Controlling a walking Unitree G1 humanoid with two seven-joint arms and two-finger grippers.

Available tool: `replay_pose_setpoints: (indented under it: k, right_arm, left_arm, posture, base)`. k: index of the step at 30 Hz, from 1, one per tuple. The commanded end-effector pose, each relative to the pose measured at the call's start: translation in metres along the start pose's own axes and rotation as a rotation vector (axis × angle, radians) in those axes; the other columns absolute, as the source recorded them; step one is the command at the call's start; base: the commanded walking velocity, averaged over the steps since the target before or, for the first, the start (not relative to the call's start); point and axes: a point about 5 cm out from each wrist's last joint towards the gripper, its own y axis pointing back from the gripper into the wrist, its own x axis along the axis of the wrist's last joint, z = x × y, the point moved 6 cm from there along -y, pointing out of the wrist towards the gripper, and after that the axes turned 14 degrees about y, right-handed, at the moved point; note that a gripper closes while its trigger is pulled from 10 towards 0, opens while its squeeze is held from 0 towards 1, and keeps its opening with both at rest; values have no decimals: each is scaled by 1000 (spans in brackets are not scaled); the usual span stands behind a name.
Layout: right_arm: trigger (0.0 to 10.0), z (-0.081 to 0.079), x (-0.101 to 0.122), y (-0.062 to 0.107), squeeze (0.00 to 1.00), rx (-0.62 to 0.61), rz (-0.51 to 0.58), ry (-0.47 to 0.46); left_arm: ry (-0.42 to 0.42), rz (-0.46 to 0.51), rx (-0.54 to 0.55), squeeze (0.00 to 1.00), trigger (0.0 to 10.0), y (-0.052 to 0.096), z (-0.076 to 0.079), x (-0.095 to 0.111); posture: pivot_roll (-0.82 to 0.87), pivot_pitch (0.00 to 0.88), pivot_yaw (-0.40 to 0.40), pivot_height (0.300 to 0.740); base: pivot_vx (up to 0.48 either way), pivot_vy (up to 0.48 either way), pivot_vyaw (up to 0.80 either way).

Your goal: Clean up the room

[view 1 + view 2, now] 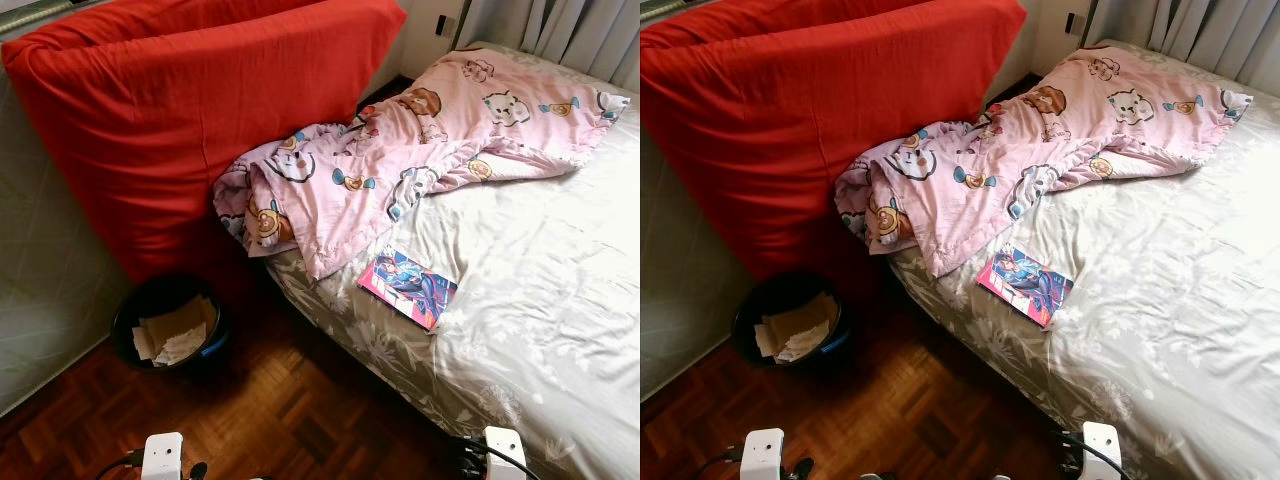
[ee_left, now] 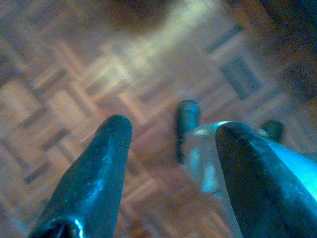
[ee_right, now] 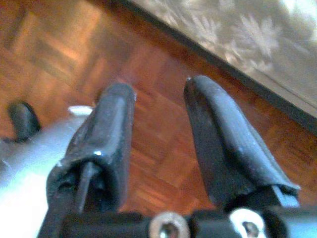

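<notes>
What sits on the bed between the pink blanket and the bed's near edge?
A colourful book lies flat on the floral sheet, just below the crumpled pink blanket, seen in both eye views.

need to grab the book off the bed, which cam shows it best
The left eye view: the book lies flat on the floral sheet, whole cover clear, just below the pink blanket. The right eye view shows it equally whole. Both wrist views look down at parquet floor; the right catches the bed's edge.

dark parquet floor (image 1: pixel 290 400), floral-sheeted bed (image 1: pixel 560 330) in sunlight, grey curtains (image 1: pixel 570 30) behind
</notes>
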Motion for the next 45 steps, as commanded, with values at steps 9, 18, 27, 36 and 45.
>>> replay_pose_setpoints:
  k: [9, 18, 27, 36, 45]
  right_arm:
    - [10000, -6, 8, -1, 0, 21, 26, -47]
    - [10000, -6, 9, -1, 0, 22, 32, -47]
    - [10000, -6, 11, -1, 0, 19, 43, -53]
    - [10000, -6, 11, -1, 0, 16, 42, -56]
    - [10000, -7, 11, -1, 0, 17, 42, -61]
  left_arm:
    - [6, -29, -23, 0, 10000, -1, 4, -2]
    - [7, -37, -27, 0, 10000, -1, 4, -3]
    - [20, -27, -28, 0, 10000, -1, 4, -1]
    - [26, -32, -25, 0, 10000, -1, 4, -1]
    - [32, -30, -25, 0, 10000, -1, 4, -1]
  posture:
    - [44, 0, -32, 740]
    - [44, 0, -34, 740]
    - [46, 0, -33, 740]
    - [47, 0, -32, 740]
    - [46, 0, -29, 740]
  base:
    - [0, 0, 0]
    - [0, 0, 0]
    - [0, 0, 0]
    - [0, 0, 0]
    - [0, 0, 0]
